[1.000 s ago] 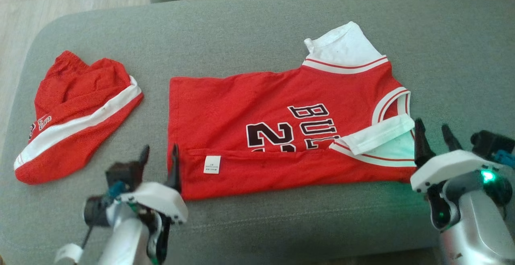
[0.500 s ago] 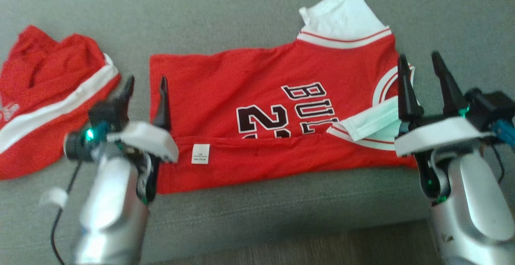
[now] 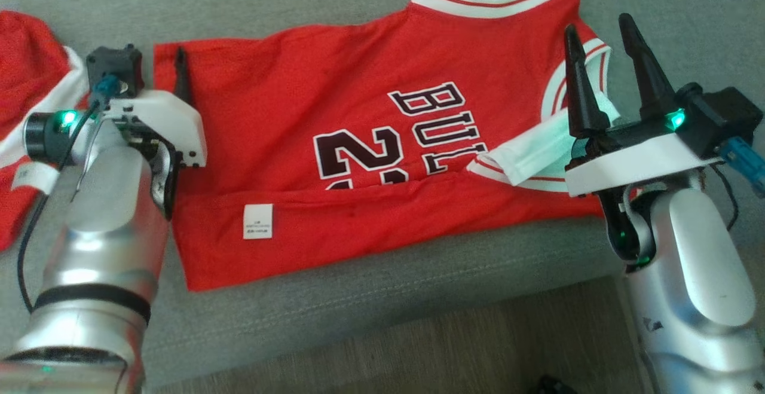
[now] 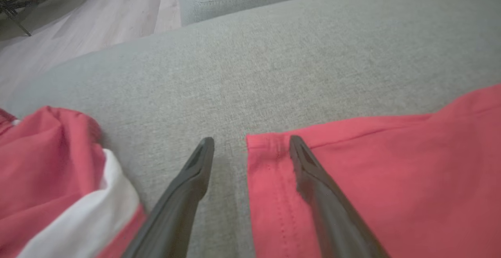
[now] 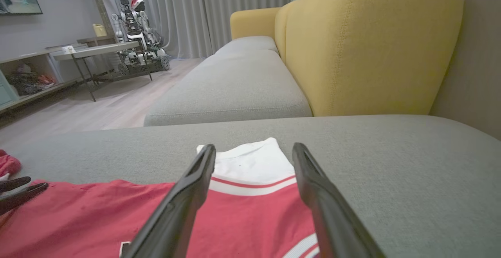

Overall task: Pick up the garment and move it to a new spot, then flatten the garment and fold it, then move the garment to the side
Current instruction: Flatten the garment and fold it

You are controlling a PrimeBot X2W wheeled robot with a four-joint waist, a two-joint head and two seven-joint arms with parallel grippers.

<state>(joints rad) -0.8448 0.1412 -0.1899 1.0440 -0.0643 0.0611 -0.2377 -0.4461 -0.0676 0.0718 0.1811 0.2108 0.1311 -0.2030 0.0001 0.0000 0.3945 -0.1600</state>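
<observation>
The garment (image 3: pixel 334 113) is a red jersey with white sleeves and dark lettering, spread on the grey sofa seat (image 3: pixel 358 298) with its near edge folded over. My left gripper (image 3: pixel 154 56) is open at the jersey's far left hem corner. In the left wrist view (image 4: pixel 250 140) one finger hovers over the hem (image 4: pixel 274 179) and the other over bare cushion. My right gripper (image 3: pixel 597 26) is open above the armhole on the jersey's right side. In the right wrist view (image 5: pixel 253 148) its fingers frame the far white sleeve (image 5: pixel 250 164). Neither holds anything.
Red shorts with a white stripe (image 3: pixel 30 71) lie left of the jersey, close to my left arm. The seat's front edge and wooden floor (image 3: pixel 418 352) are near me. A yellow backrest (image 5: pixel 372 46) and a second grey seat (image 5: pixel 235 89) lie beyond.
The head camera has dipped closer to the sofa. Both arms have reached forward over the jersey, the left to the far hem corner, the right toward the far sleeve. Both grippers stayed open.
</observation>
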